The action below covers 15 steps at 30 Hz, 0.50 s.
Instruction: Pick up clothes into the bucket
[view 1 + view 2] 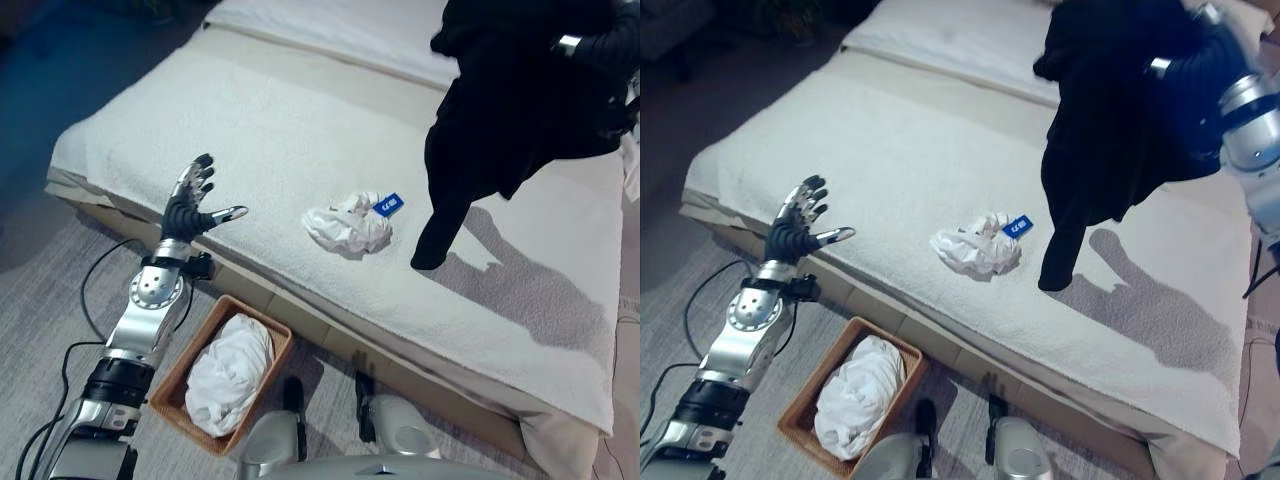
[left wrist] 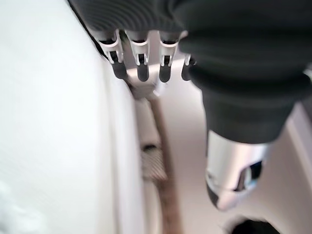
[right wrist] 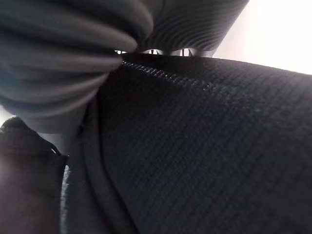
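Black cloth, a dark garment [image 1: 1110, 120] of knitted-looking fabric, is hanging above the far right part of the wide bed covered with a white textured blanket [image 1: 260, 130]. Its upper part is bunching around the right robot hand [image 1: 1215, 50], and one long narrow end is dangling down until its tip is just reaching the blanket. In the right wrist view the garment is lying right against the hand's ribbed cover, with the fingers buried in the fabric, so I cannot tell how far they are closing.

Near the middle of the bed, a crumpled white garment with a small blue tag [image 1: 348, 224] is lying on the blanket, just beside the dangling black end but apart from it.

The left robot hand [image 1: 192, 205] is hovering at the near left edge of the bed with its fingers spread straight and its thumb sticking out sideways, holding nothing.

On the grey floor below that edge, a brown rectangular wicker basket [image 1: 178, 372] is sitting close to the bed, with a bundle of white cloth [image 1: 230, 372] piling inside it.
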### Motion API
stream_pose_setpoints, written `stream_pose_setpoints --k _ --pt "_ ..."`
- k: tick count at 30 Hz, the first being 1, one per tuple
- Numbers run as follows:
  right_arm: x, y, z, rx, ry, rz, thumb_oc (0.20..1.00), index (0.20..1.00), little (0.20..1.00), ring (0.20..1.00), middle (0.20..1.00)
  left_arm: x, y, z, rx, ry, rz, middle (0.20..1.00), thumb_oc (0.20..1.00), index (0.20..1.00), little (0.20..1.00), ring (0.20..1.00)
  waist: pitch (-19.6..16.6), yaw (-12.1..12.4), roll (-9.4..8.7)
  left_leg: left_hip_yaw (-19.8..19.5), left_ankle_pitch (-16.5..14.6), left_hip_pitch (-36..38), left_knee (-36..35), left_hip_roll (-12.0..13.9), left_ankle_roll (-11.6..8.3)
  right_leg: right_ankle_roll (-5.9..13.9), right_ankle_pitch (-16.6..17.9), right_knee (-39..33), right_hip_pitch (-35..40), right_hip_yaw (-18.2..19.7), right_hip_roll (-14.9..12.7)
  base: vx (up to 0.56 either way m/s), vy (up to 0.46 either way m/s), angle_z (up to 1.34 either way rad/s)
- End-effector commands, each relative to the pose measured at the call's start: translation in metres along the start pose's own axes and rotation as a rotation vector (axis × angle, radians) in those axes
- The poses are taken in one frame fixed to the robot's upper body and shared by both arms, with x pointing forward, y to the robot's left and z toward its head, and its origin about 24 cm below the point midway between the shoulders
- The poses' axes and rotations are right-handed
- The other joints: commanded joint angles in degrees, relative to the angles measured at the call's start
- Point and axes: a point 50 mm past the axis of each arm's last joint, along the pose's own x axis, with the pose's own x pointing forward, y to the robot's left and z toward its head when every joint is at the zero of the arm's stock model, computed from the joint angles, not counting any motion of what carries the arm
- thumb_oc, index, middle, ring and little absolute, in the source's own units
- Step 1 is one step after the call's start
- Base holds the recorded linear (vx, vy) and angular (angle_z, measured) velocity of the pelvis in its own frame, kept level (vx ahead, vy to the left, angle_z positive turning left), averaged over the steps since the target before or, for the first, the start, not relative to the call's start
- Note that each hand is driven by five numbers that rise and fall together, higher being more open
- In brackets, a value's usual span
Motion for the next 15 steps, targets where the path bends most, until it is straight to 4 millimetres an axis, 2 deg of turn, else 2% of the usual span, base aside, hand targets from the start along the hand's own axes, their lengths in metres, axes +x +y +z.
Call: stream_pose_setpoints --k 1,5,7,11,12,13,15 --pt "0.007 0.000 0.026 0.144 -0.117 0.024 0.200 0.200 0.200 0.200 0.200 0.015 -0.020 0.023 0.000 -0.096 -0.144 1.000 1.000 1.000 1.000 1.000 -6.3 -0.3 -3.19 -1.2 -3.3 -1.0 2.5 1.3 -3.01 4.12 -2.2 1.2 2.5 -0.4 -2.9 0.03 0.001 -0.01" --pt "0.011 0.028 0.044 0.193 -0.167 0.200 0.200 0.200 0.200 0.200 0.200 0.043 -0.068 0.042 0.006 -0.128 -0.359 1.000 1.000 1.000 1.000 1.000 -8.6 -1.2 -3.28 -0.7 -3.5 1.0 2.2 1.4 -3.06 4.29 -2.0 0.1 4.9 -0.7 -3.0 0.06 -0.004 0.00" --pt "0.011 0.040 0.055 0.222 -0.202 0.270 0.200 0.200 0.200 0.200 0.200 0.051 -0.088 0.044 -0.031 -0.114 -0.432 1.000 1.000 1.000 1.000 1.000 -9.2 -1.4 -3.16 -0.6 -3.6 1.8 1.8 1.6 -3.04 4.36 -1.9 -0.5 5.8 -0.8 -3.0 0.04 0.000 0.02" --pt "0.008 0.056 0.073 0.292 -0.268 0.369 0.200 0.200 0.200 0.200 0.200 0.060 -0.116 0.048 -0.104 -0.093 -0.493 1.000 1.000 1.000 1.000 1.000 -10.0 -1.8 -2.97 -0.5 -3.4 2.6 1.4 1.6 -3.10 4.44 -1.8 -1.2 6.8 -0.8 -3.0 0.01 0.003 -0.03" --pt "0.008 0.056 0.073 0.292 -0.267 0.369 0.200 0.200 0.200 0.200 0.200 0.060 -0.116 0.048 -0.105 -0.093 -0.494 1.000 1.000 1.000 1.000 1.000 -10.0 -1.8 -2.97 -0.5 -3.4 2.6 1.4 1.6 -3.10 4.44 -1.8 -1.3 6.9 -0.9 -3.0 0.01 -0.001 -0.05" --pt "0.003 0.067 0.084 0.346 -0.306 0.437 0.200 0.200 0.200 0.200 0.200 0.060 -0.129 0.048 -0.155 -0.073 -0.524 1.000 1.000 1.000 1.000 1.000 -10.1 -1.9 -2.96 -0.5 -3.3 2.8 1.3 1.6 -3.17 4.44 -1.8 -1.5 7.2 -1.0 -3.0 0.01 -0.002 -0.03" --pt "-0.001 0.075 0.093 0.400 -0.341 0.488 0.200 0.200 0.200 0.200 0.200 0.059 -0.141 0.048 -0.220 -0.051 -0.549 1.000 1.000 1.000 1.000 1.000 -10.3 -2.0 -2.96 -0.6 -3.3 3.0 1.3 1.7 -3.22 4.48 -1.8 -1.4 7.5 -1.1 -3.0 0.00 0.000 0.00"
